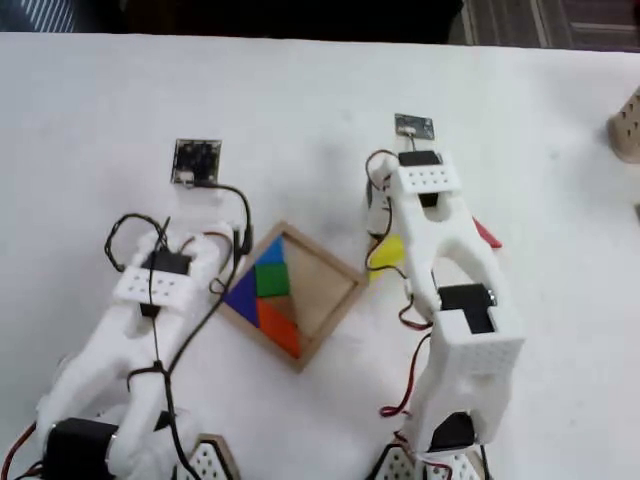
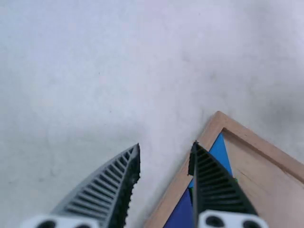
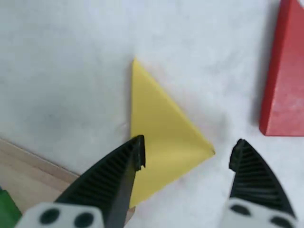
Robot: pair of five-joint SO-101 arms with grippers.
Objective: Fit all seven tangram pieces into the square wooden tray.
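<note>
Right wrist view: my right gripper hangs spread over the yellow triangle. If I close askew, it skids away.

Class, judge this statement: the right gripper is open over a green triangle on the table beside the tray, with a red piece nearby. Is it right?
No, the colour is wrong. The right wrist view shows the right gripper open over a yellow triangle, not a green one, on the table beside the tray, with a red piece nearby.
</note>
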